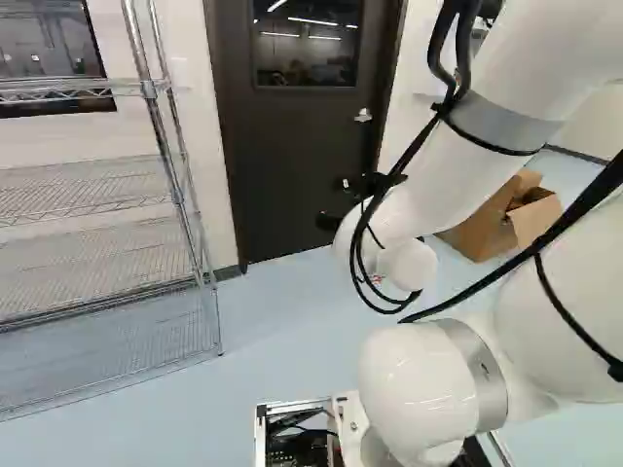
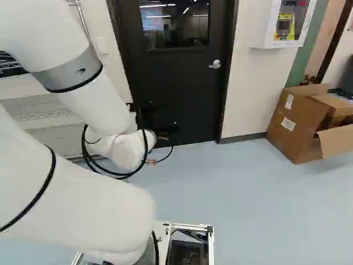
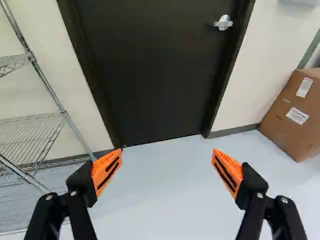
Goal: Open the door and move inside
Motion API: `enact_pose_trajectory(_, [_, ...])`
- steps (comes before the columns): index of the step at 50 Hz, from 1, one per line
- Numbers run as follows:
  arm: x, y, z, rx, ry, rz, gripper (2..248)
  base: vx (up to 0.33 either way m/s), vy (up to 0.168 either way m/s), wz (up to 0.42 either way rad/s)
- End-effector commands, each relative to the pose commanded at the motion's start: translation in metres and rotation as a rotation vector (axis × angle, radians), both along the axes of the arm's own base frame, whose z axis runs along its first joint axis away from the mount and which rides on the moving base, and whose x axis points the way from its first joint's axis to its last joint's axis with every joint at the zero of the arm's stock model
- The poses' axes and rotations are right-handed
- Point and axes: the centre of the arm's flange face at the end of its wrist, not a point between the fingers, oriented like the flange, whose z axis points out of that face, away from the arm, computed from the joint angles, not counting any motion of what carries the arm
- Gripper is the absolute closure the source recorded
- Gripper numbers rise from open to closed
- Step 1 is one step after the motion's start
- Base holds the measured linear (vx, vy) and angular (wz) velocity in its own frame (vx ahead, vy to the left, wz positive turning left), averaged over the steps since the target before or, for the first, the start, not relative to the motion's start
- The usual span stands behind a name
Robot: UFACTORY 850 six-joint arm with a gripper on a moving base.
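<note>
Black orange-padded claw [image 3: 167,151] hanging released, facing closed dark windowed door [image 1: 302,146]. Likely approaching; next needing reach up to silver metal lever handle [image 3: 223,23].

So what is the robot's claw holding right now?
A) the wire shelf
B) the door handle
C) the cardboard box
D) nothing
D: in the wrist view the gripper stands wide open, with only floor showing between its fingers and the door handle beyond them.
</note>
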Motion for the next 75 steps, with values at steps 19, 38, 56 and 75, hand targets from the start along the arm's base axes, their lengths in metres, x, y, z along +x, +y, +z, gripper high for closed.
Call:
enact_pose_trajectory(19, [0.0, 0.0, 0.0, 0.0, 0.0, 0.0, 3, 0.0, 0.0, 0.0])
enact_pose_trajectory(38, [0.0, 0.0, 0.0, 0.0, 0.0, 0.0, 3, 0.008, 0.0, -0.001])
enact_pose_trajectory(56, [0.0, 0.0, 0.0, 0.0, 0.0, 0.0, 3, 0.069, 0.0, -0.005])
enact_pose_trajectory(75, [0.0, 0.0, 0.0, 0.0, 0.0, 0.0, 3, 0.097, 0.0, -0.008])
